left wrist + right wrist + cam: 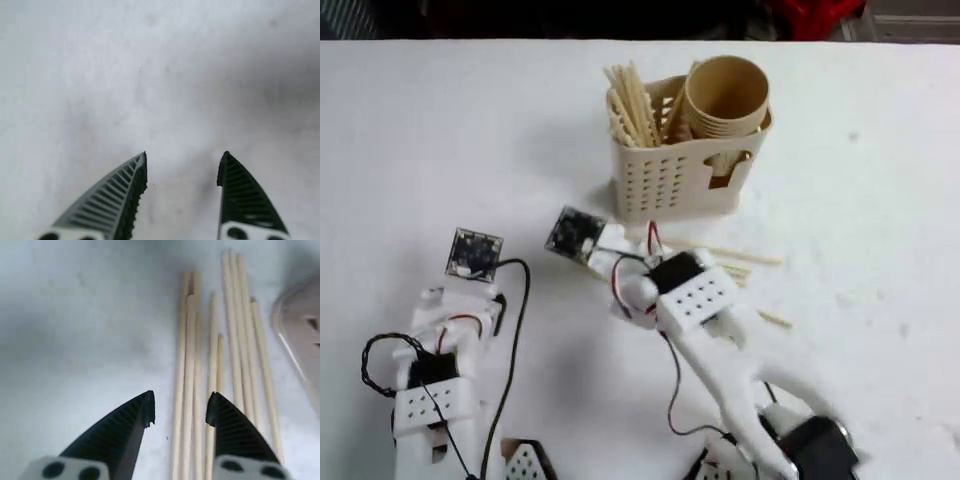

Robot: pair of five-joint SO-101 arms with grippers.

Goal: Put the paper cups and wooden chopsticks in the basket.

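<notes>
Beside basket (660, 185), chopsticks (190, 370), right claw (180, 402) seemingly above

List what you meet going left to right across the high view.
left arm → upright wooden chopsticks → stacked paper cups, both in the basket. The right arm and the loose chopsticks on the table overlap these, so they are left out.

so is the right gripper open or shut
Open. The right gripper shows a clear gap between its jaws, with chopsticks on the table seen through it.
</notes>
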